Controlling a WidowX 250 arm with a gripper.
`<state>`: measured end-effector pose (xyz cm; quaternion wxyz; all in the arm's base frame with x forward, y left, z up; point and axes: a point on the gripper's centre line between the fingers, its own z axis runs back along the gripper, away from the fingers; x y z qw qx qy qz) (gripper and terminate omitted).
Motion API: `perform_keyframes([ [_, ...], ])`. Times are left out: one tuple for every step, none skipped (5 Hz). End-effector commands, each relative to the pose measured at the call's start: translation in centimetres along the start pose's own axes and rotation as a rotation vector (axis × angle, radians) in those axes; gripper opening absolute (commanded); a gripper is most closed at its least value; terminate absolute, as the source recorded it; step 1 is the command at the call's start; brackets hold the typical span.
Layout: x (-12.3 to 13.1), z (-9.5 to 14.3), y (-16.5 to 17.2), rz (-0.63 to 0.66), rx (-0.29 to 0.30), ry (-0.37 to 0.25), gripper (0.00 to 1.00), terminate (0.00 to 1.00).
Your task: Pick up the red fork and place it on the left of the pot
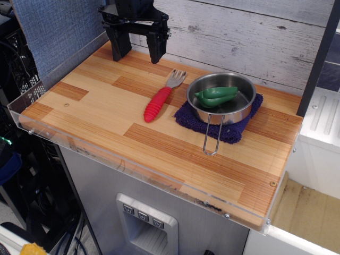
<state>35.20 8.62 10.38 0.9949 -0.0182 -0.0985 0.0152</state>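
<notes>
The red fork (161, 99) lies flat on the wooden table, its ribbed red handle toward the front left and its grey tines toward the back right. It sits just left of the pot (222, 98), a shallow steel pot with a wire-loop handle pointing to the front. My black gripper (137, 54) hangs open and empty above the back left of the table, behind and left of the fork.
The pot rests on a dark purple cloth (229, 126) and holds a green pepper-like toy (215, 96). A clear plastic rim (127, 159) runs along the table's front and left edges. A grey plank wall (244, 37) stands behind.
</notes>
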Motion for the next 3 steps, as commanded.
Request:
perform_keyframes([
  [0.46, 2.21, 0.49, 0.000, 0.017, -0.069, 1.00, 0.00],
  [0.46, 2.21, 0.49, 0.000, 0.017, -0.069, 1.00, 0.00],
  [0.46, 2.21, 0.49, 0.000, 0.017, -0.069, 1.00, 1.00],
])
